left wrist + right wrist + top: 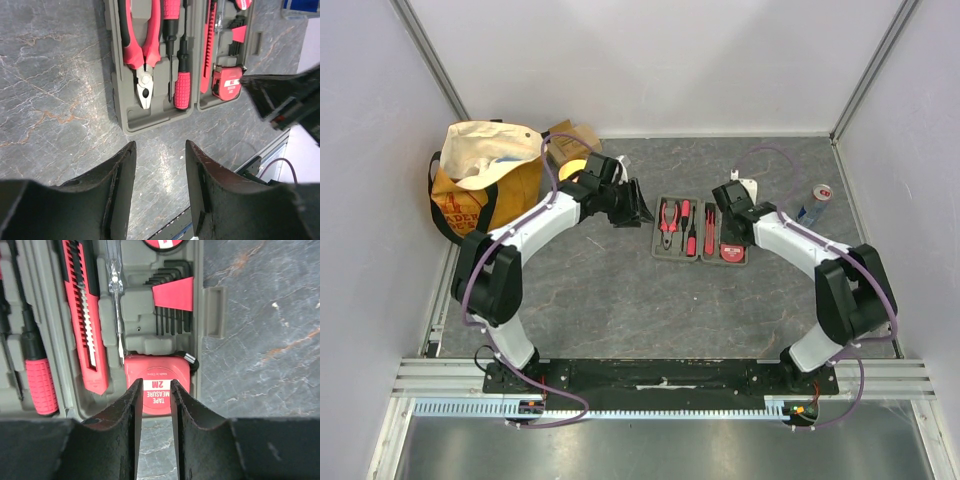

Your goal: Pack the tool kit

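The tool kit case [662,252] lies open in the middle of the table, both halves facing up. Red-handled pliers [142,45] and a red-handled screwdriver [181,90] sit in its left half. A red utility knife [85,335], a clear tester screwdriver [114,270], hex keys [172,295] and a red tape measure [150,367] sit in the right half. My left gripper [161,145] hovers just off the case's far-left corner [638,208], open and empty. My right gripper [156,383] hangs over the tape measure's edge at the far right [728,200], its jaws a narrow gap apart with nothing between them.
An orange-and-cream tote bag [480,180] and a brown cardboard box [570,140] stand at the back left. A small can [815,203] is at the back right. White walls close in three sides.
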You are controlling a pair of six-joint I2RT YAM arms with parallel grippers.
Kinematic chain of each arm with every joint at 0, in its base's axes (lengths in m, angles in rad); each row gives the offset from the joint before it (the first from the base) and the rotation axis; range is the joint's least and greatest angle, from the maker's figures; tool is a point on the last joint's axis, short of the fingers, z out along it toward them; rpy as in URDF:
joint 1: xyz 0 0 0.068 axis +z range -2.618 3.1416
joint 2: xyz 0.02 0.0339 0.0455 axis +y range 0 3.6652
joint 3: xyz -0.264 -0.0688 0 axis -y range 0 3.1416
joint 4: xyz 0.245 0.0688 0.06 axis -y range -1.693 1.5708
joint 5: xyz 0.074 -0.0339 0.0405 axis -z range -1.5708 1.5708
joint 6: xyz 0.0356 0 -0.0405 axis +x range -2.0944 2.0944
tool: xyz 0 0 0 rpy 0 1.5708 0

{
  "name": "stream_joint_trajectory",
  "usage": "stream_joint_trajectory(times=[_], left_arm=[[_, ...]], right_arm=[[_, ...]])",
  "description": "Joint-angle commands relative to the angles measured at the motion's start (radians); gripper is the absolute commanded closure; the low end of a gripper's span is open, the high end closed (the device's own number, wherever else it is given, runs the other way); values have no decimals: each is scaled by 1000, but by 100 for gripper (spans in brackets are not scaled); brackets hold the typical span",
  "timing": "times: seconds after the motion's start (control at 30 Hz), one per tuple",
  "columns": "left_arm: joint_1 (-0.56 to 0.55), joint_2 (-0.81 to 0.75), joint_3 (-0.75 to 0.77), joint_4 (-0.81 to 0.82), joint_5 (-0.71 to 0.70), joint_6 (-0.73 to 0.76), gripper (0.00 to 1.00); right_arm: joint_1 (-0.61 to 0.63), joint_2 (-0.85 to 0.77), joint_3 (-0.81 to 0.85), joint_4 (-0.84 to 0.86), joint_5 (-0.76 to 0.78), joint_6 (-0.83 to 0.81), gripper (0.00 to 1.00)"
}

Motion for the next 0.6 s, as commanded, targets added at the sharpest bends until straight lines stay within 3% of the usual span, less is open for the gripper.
stream_joint_trajectory(times=[0.0, 0.33, 0.57], left_arm=[[10, -72, 16, 12, -33, 21, 49], [29, -122, -36, 9, -24, 14, 50], [60, -190, -18, -15, -62, 26, 50]], right_arm=[[-1, 70, -32, 51, -39, 16, 66], [0, 92, -95, 48, -54, 88, 68], [2, 21, 65, 17, -60, 47, 63]])
